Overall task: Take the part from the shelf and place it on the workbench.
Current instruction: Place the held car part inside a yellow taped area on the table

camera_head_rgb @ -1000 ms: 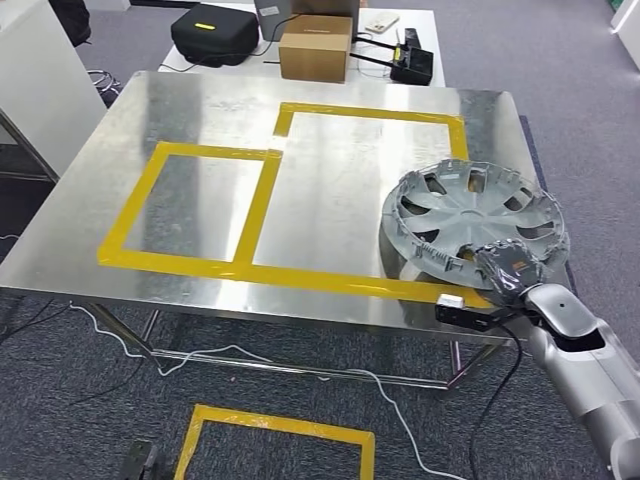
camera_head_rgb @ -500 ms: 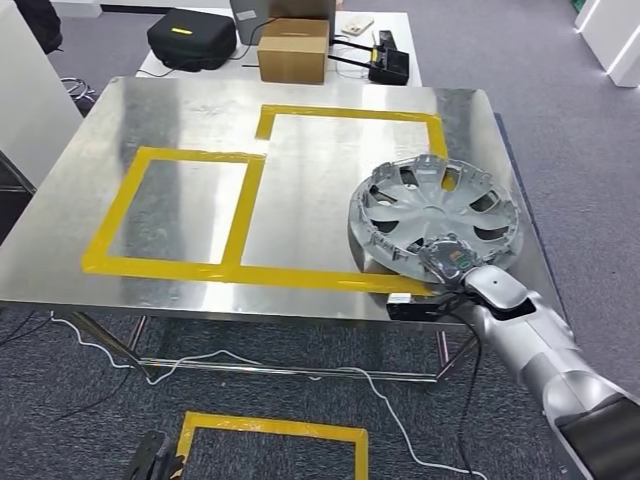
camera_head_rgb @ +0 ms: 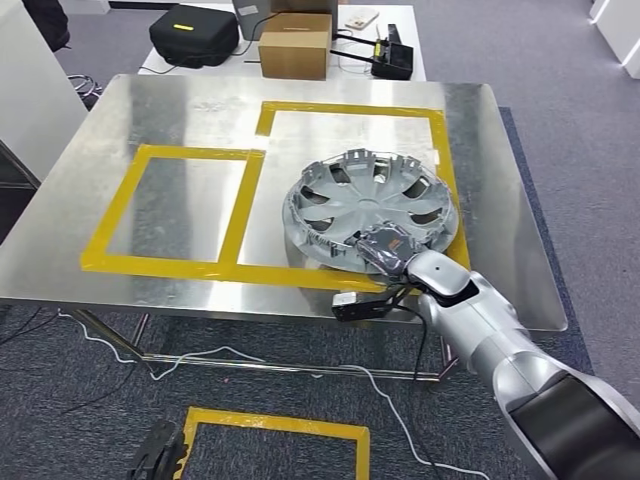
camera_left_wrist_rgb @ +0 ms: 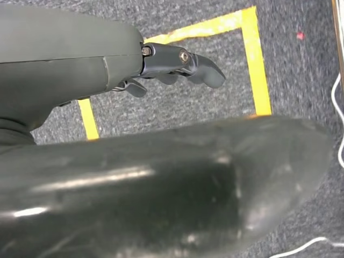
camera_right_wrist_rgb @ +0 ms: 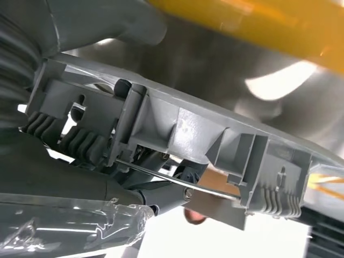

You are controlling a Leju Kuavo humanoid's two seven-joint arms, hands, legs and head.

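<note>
The part is a grey wheel cover [camera_head_rgb: 370, 205], lying inner side up over the steel workbench [camera_head_rgb: 136, 120] inside the larger yellow tape rectangle [camera_head_rgb: 351, 108]. My right hand [camera_head_rgb: 385, 248] grips its near rim, with the silver arm reaching in from the lower right. In the right wrist view the cover's ribbed rim [camera_right_wrist_rgb: 170, 129] runs across the picture with my thumb [camera_right_wrist_rgb: 109, 21] on one side and fingers [camera_right_wrist_rgb: 162, 191] on the other. Whether the cover rests on the bench or hovers just above it I cannot tell. My left hand [camera_left_wrist_rgb: 178, 62] hangs over the carpet, fingers loosely extended and holding nothing.
A smaller yellow tape rectangle [camera_head_rgb: 173, 210] marks the bench's left half. Behind the bench stands a white table with a cardboard box [camera_head_rgb: 294, 45], a black case [camera_head_rgb: 196, 30] and a black device [camera_head_rgb: 392, 60]. Cables [camera_head_rgb: 226, 355] and a yellow floor square [camera_head_rgb: 272, 440] lie below the bench's front edge.
My right hand has carried the wheel cover leftward from the bench's right edge to inside the large tape rectangle. The camera view has also shifted slightly.
</note>
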